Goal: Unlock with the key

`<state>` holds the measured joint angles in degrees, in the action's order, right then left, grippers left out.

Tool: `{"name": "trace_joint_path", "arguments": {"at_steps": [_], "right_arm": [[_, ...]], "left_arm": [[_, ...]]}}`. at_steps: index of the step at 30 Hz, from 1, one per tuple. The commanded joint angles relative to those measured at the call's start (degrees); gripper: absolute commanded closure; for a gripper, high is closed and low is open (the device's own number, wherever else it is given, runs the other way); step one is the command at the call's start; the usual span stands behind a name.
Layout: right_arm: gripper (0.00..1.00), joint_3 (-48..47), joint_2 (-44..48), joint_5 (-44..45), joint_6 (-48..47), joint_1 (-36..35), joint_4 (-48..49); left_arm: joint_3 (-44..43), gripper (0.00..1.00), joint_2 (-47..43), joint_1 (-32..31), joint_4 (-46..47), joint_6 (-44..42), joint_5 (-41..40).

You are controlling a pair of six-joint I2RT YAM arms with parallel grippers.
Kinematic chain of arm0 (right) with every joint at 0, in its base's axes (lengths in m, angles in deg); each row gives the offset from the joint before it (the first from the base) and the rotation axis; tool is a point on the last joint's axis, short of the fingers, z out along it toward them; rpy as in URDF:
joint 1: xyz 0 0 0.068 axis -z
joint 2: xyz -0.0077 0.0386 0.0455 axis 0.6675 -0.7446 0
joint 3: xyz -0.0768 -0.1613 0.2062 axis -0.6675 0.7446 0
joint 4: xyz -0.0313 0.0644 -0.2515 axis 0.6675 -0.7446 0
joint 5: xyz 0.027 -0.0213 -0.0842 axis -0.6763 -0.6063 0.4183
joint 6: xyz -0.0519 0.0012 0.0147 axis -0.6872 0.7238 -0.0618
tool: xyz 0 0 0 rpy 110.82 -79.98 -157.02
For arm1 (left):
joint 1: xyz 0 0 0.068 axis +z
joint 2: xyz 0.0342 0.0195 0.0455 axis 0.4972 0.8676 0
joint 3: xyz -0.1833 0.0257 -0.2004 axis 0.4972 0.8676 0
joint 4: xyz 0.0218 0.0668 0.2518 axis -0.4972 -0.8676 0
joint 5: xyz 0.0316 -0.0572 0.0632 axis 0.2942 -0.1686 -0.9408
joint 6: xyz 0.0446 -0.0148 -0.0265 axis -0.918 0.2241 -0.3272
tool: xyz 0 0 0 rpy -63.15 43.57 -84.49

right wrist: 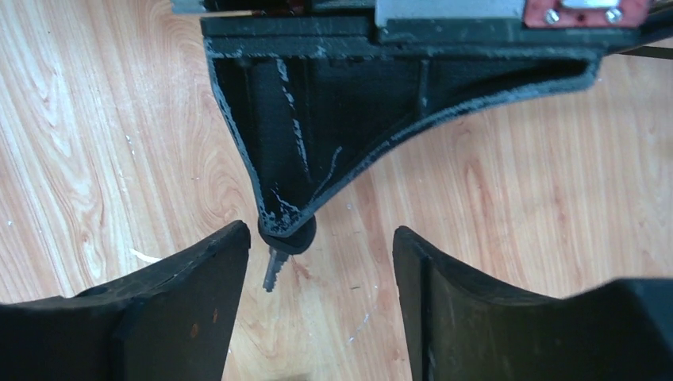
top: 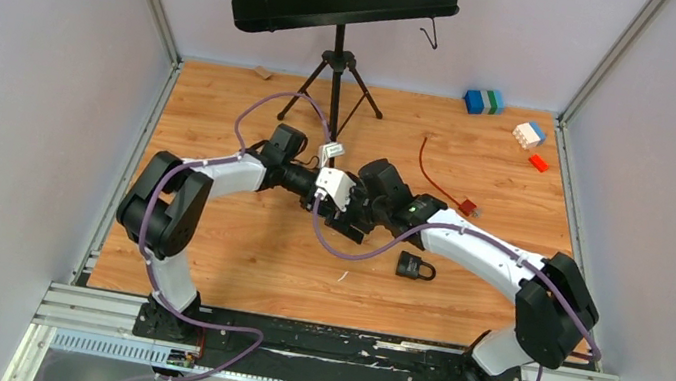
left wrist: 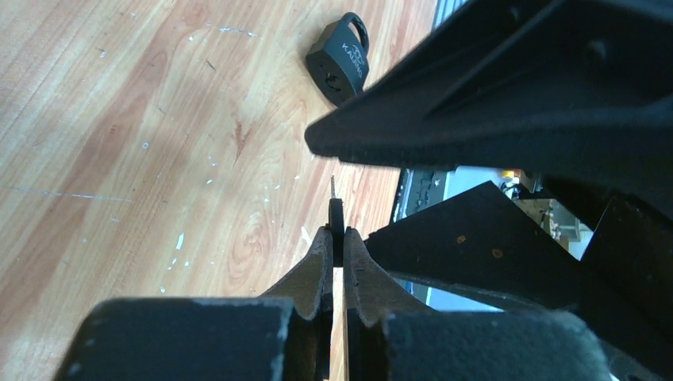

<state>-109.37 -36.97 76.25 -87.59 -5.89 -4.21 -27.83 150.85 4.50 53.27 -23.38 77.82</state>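
Note:
A small key with a black head [left wrist: 336, 218] and a silver blade [right wrist: 274, 270] is pinched by its head in my left gripper [left wrist: 337, 238], which is shut on it, blade pointing away from the fingers. My right gripper [right wrist: 319, 232] stands open right in front of it. Its left finger [right wrist: 198, 294] is just beside the key without touching, and its fingers hold nothing. The two grippers meet above mid-table [top: 361, 214]. A black padlock [top: 415, 267] lies on its side on the wood below them, also seen in the left wrist view as the padlock [left wrist: 340, 59], shackle pointing away.
A black music stand [top: 336, 59] stands on its tripod at the back. A red cable [top: 441, 186], coloured blocks [top: 484, 101] and white and red blocks [top: 531, 138] lie at the back right. A small wooden block [top: 262, 71] sits at the back left. Walls enclose the table.

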Motion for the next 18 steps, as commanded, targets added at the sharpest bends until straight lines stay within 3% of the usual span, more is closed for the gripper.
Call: {"name": "trace_joint_path", "arguments": {"at_steps": [1, 7, 13, 18], "right_arm": [[0.28, -0.16, 4.84, -0.53, -0.61, 1.51, -1.10], [0.17, 2.58, 11.17, -5.38, -1.87, 5.55, -4.71], [0.18, 5.70, 16.28, -10.17, -2.91, 9.37, -5.61], [0.21, 5.03, 15.94, -16.90, -1.77, 9.37, -4.98]], "left_arm": [[-1.59, 1.00, -4.46, 1.26, -0.61, -2.28, 0.94], [-1.09, 1.00, -7.65, 3.48, -0.71, -2.86, 0.44], [-0.18, 1.00, -10.83, 4.05, 1.23, -2.29, 1.82], [3.46, 1.00, -14.53, 4.05, 12.22, 3.10, 3.82]]}}
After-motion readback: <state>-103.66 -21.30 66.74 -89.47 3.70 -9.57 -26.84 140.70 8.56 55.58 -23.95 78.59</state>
